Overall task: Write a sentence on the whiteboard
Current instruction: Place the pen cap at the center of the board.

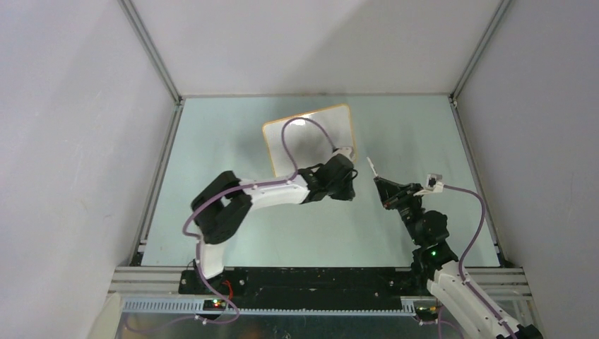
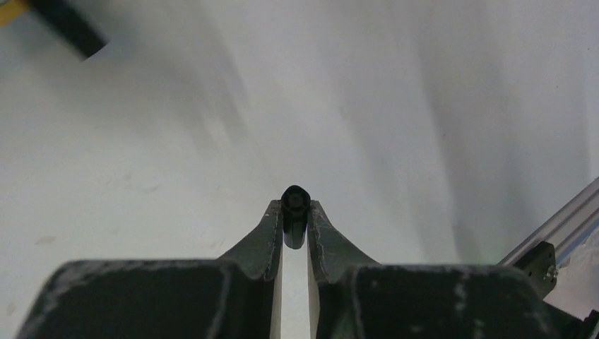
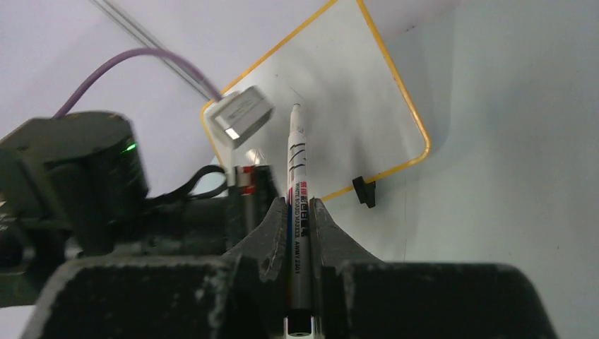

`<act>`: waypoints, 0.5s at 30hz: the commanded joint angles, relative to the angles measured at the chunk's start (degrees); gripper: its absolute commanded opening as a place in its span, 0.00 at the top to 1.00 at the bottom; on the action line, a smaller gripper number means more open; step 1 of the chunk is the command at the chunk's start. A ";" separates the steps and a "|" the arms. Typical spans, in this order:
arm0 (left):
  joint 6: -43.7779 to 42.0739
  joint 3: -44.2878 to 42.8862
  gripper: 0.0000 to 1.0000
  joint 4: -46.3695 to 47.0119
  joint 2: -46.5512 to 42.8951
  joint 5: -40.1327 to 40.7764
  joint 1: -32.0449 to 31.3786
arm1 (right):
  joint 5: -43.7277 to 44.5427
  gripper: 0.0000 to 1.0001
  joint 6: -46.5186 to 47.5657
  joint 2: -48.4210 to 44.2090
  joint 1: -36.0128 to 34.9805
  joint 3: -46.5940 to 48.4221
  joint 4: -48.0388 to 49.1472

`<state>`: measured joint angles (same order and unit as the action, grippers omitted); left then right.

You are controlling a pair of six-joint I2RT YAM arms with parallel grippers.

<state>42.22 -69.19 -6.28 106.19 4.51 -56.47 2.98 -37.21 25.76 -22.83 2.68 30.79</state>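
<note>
Nearest, the right end effector (image 3: 297, 203) clamps mid-barrel a slim white uncapped marker pen (image 3: 294, 145), the left end effector (image 2: 294, 208) pinches a small black cap (image 2: 294, 194); on the pale green counter (image 1: 212, 141) beyond, the blank orange-framed rectangular whiteboard (image 3: 339, 85), probably light, stiff and slick, is best steadied by its frame.

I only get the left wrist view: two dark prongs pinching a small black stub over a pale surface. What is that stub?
Observer: Probably a cap. The right pincer grips a white pen whose tip is bare.
Operator: Has anything been written yet?
Observer: Not that I can see. The whiteboard shows no lettering on the part the right wrist view catches.
Operator: Is the pen over the board now?
Observer: It doesn't look so. Seen from above, its tip sits just right of the board's edge.
</note>
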 commanded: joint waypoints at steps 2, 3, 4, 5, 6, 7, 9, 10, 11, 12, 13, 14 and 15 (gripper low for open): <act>-3.32 -11.21 0.86 -9.35 7.71 -2.26 -1.27 | 1.31 1.00 1.44 -2.77 0.20 1.50 0.16; -3.12 -11.35 0.85 -9.31 7.89 -2.07 -1.27 | 2.40 1.00 1.24 -3.28 0.18 1.48 -0.37; -3.07 -11.57 0.84 -9.35 8.09 -1.84 -1.32 | 3.05 1.00 1.03 -4.36 0.23 1.53 -1.52; -2.99 -11.58 0.83 -9.35 8.16 -1.72 -1.30 | 4.57 1.00 0.66 -4.91 0.23 1.49 -2.18; -2.91 -11.71 0.82 -9.49 8.33 -1.62 -1.35 | 5.58 1.00 0.48 -6.26 0.24 1.44 -3.59; -2.86 -11.86 0.81 -9.65 8.42 -1.55 -1.31 | 7.84 1.00 -0.10 -7.00 0.24 1.45 -4.53; -2.78 -12.11 0.77 -10.05 8.87 -1.70 -1.29 | 11.45 1.00 -0.74 -9.80 0.24 1.30 -8.77; -2.68 -12.20 0.76 -10.06 9.17 -1.79 -1.32 | 12.58 1.00 -0.84 -11.82 0.26 1.20 -9.71; -2.71 -12.37 0.72 -10.13 9.28 -2.07 -1.30 | 14.58 1.00 -0.84 -12.77 0.25 1.15 -11.61; -2.78 -12.33 0.69 -10.14 9.16 -2.11 -1.33 | 15.42 1.00 -0.80 -14.56 0.22 1.13 -12.41; -2.89 -11.70 0.60 -9.45 8.88 -1.91 -1.30 | 16.89 1.00 -0.69 -15.32 0.23 1.06 -13.82; -2.95 -11.16 0.55 -8.92 7.98 -1.81 -1.33 | 17.46 1.00 -0.50 -16.62 0.24 1.04 -14.26; -3.05 -10.16 0.46 -7.78 7.50 -1.55 -1.30 | 18.12 1.00 -0.32 -17.41 0.24 1.00 -14.96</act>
<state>40.12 -79.22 -15.77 115.37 2.72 -57.63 14.09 -37.47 11.75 -22.76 2.68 20.45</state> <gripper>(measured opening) 0.418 0.120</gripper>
